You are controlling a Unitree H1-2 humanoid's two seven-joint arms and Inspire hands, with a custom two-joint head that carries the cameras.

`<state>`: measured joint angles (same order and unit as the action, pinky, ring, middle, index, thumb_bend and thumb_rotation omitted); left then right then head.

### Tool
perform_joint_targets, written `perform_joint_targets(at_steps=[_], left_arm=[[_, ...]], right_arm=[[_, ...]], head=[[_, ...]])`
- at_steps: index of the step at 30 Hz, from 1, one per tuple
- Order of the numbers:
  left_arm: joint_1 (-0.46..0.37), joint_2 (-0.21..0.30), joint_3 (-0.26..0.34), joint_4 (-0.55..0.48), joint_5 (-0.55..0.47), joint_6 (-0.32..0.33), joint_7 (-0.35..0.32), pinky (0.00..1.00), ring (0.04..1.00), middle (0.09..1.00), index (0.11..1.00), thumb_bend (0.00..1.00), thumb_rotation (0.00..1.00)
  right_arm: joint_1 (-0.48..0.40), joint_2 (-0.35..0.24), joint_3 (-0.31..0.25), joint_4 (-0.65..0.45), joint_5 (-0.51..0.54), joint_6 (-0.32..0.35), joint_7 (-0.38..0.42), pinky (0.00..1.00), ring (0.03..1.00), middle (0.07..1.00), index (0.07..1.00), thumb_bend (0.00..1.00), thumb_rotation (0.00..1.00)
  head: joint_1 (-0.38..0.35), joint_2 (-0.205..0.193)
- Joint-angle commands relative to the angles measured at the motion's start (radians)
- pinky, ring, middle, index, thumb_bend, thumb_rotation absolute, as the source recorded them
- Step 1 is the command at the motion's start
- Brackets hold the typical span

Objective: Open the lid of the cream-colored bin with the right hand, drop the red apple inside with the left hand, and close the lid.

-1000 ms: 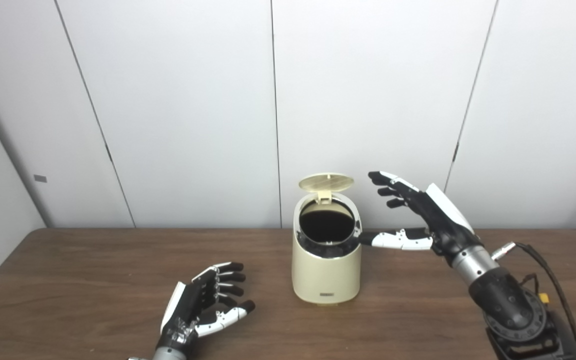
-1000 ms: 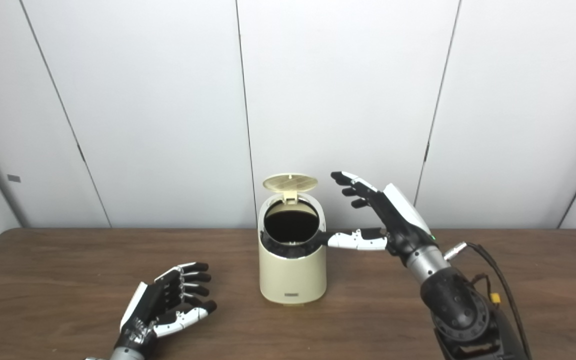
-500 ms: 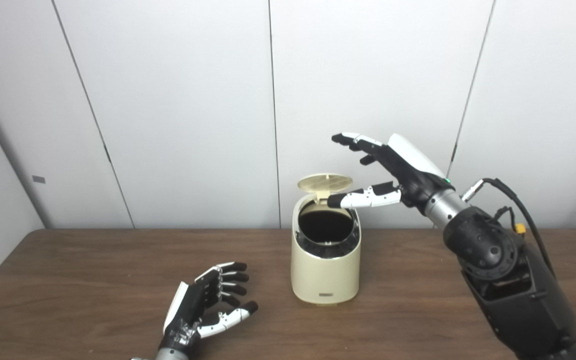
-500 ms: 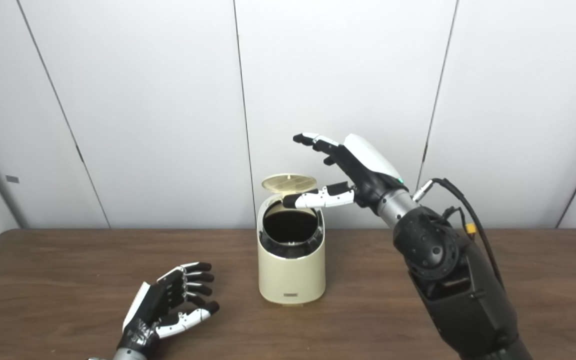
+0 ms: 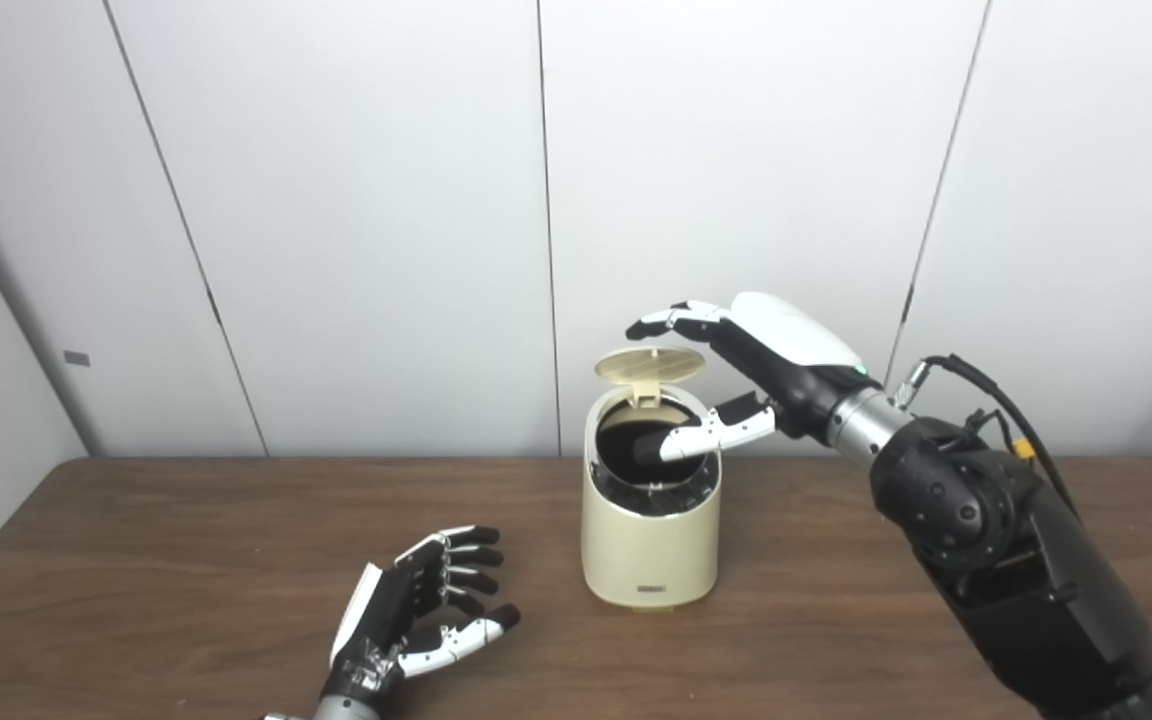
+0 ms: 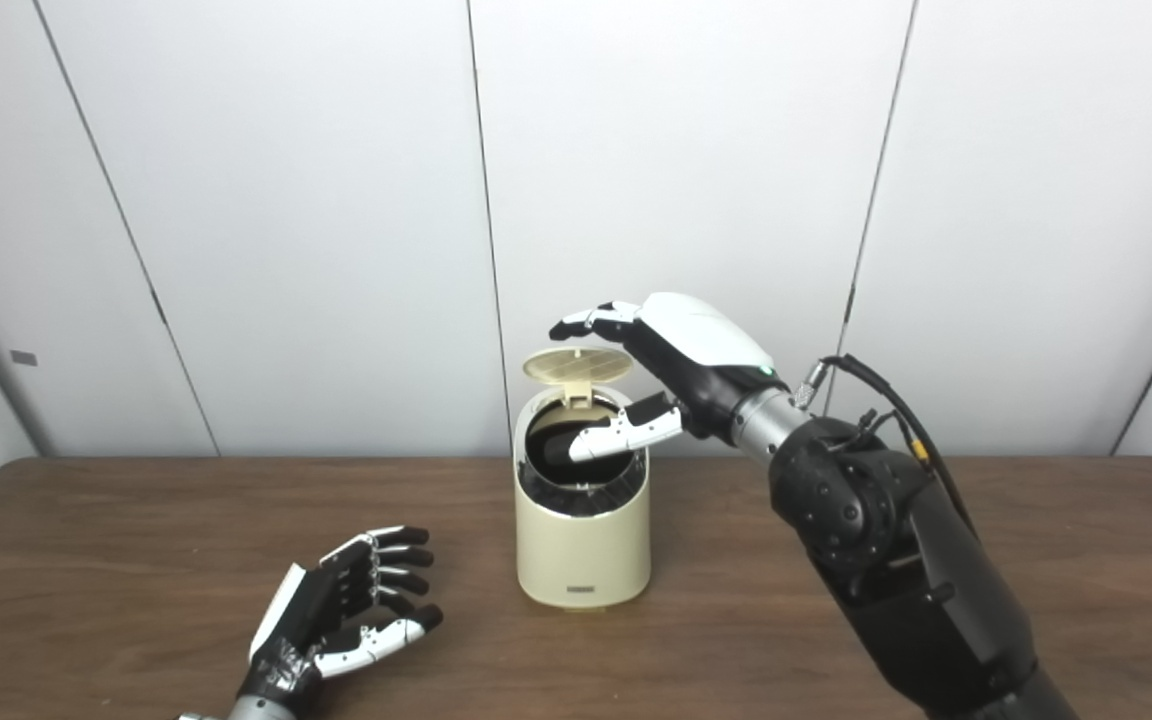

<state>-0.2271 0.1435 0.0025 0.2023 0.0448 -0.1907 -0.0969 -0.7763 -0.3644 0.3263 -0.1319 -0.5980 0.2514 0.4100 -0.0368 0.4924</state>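
Observation:
The cream-colored bin (image 5: 650,540) stands at the middle of the wooden table (image 5: 136,560). Its round lid (image 5: 650,363) is tipped up at the back and the dark mouth is open. My right hand (image 5: 736,370) is open above the bin, its fingers (image 5: 666,320) curled over the top edge of the lid and its thumb across the mouth. My left hand (image 5: 416,610) rests open and empty on the table, left of the bin and nearer to me. No red apple is in view; the inside of the bin is too dark to read.
White wall panels (image 5: 356,200) stand right behind the table's far edge. My right arm (image 5: 996,540) with its black cable (image 5: 996,385) crosses the table's right side.
My right hand has swung from beside the bin up and over it, then turned so its fingers reach over the raised lid. The lid still stands open. My left hand has barely moved.

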Motion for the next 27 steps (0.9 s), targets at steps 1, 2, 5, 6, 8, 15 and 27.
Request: perform_joint_targets(at_steps=[1, 2, 5, 6, 8, 15, 27], left_arm=[[-0.02, 0.006, -0.002, -0.01, 0.001, -0.019, 0.003, 0.52, 0.616, 0.693, 0.753, 0.69, 0.11], [-0.02, 0.005, -0.002, -0.013, 0.0, -0.014, 0.003, 0.52, 0.619, 0.694, 0.753, 0.69, 0.1], [-0.018, 0.005, -0.001, -0.02, -0.003, -0.006, 0.001, 0.52, 0.622, 0.695, 0.75, 0.68, 0.1], [-0.018, 0.004, -0.001, -0.023, -0.002, -0.001, 0.003, 0.52, 0.622, 0.696, 0.749, 0.68, 0.1], [-0.018, 0.005, -0.002, -0.025, 0.008, 0.004, 0.008, 0.53, 0.625, 0.698, 0.748, 0.68, 0.1], [-0.019, 0.009, -0.002, -0.013, 0.005, -0.021, 0.007, 0.52, 0.619, 0.695, 0.754, 0.67, 0.11], [-0.022, 0.006, 0.005, -0.004, -0.013, -0.018, 0.003, 0.53, 0.62, 0.691, 0.746, 0.67, 0.1]], right_arm=[[-0.034, -0.024, -0.012, -0.037, -0.006, -0.037, 0.0, 0.88, 0.948, 0.84, 0.795, 0.7, 0.59], [-0.03, -0.026, -0.013, -0.042, -0.003, -0.043, 0.004, 0.87, 0.946, 0.84, 0.794, 0.7, 0.59], [-0.012, -0.027, -0.021, -0.053, 0.007, -0.062, 0.01, 0.85, 0.942, 0.828, 0.79, 0.71, 0.6], [-0.006, -0.027, -0.023, -0.057, 0.01, -0.065, 0.013, 0.85, 0.942, 0.827, 0.79, 0.71, 0.6], [0.005, -0.028, -0.024, -0.066, 0.015, -0.06, 0.024, 0.85, 0.947, 0.828, 0.794, 0.71, 0.61], [0.04, -0.031, -0.021, -0.089, -0.002, -0.07, 0.024, 0.9, 0.937, 0.811, 0.788, 0.71, 0.61], [0.079, -0.036, -0.023, -0.116, -0.032, -0.065, 0.077, 0.98, 0.949, 0.809, 0.789, 0.7, 0.57]], head=[[-0.001, 0.005], [0.002, 0.005], [0.005, 0.008], [0.005, 0.008], [0.005, 0.008], [0.01, 0.016], [0.006, 0.023]])
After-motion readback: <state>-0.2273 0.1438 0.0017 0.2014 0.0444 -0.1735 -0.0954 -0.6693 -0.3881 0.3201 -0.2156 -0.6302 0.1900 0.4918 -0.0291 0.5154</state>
